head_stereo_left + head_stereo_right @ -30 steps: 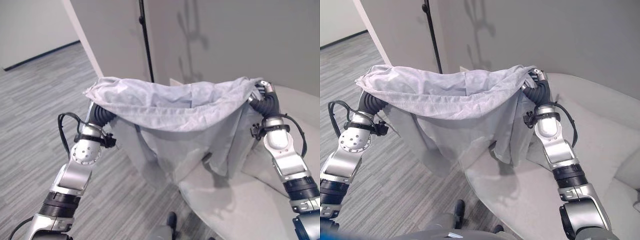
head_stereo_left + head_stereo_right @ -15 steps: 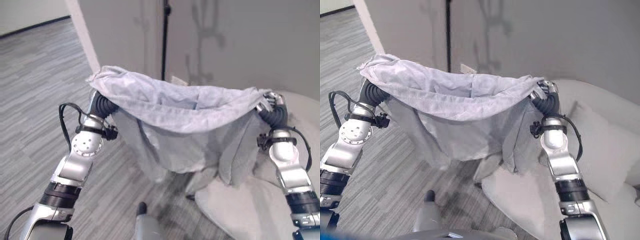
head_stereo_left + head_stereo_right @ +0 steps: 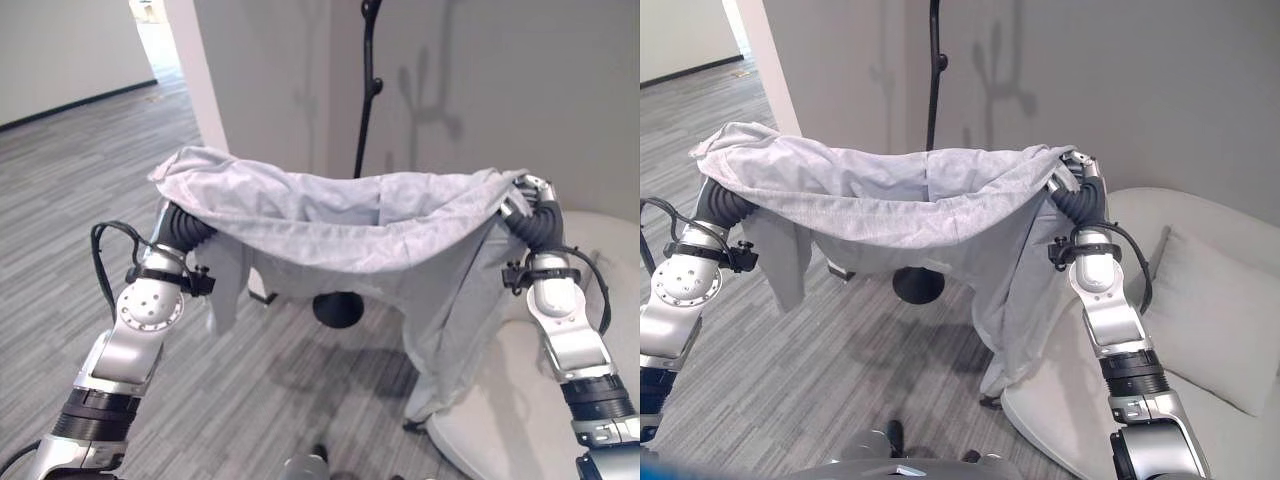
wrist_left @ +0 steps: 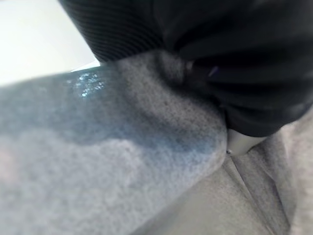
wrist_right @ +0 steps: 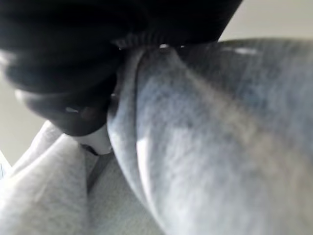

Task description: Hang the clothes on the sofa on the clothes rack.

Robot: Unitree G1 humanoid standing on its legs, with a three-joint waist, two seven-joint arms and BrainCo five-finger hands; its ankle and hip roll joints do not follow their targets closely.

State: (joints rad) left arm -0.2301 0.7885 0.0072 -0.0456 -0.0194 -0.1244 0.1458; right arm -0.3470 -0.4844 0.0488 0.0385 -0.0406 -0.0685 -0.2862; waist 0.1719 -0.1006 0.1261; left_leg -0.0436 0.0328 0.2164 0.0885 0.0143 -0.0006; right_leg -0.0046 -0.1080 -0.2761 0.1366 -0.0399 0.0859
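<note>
A light grey garment point(image 3: 340, 225) hangs stretched between my two raised hands, its body drooping towards the floor. My left hand point(image 4: 234, 73) is wrapped in the garment's left end, with a dark-tipped finger pressed into a fold of the cloth. At the other end, my right hand point(image 3: 1080, 175) grips the cloth the same way, as seen close up in the right wrist view point(image 5: 58, 98). Behind the garment stands the clothes rack, a black pole point(image 3: 368, 90) on a round black base point(image 3: 338, 308). The pale sofa point(image 3: 1200, 400) is at lower right.
A white wall runs behind the rack, with a pillar point(image 3: 205, 90) to its left. Grey striped carpet point(image 3: 60, 200) stretches away to the left. A pale cushion point(image 3: 1215, 320) lies on the sofa.
The whole view has swung away from the sofa. The garment's lower part, which lay on the sofa, now hangs free over the carpet. The rack's base has come into view.
</note>
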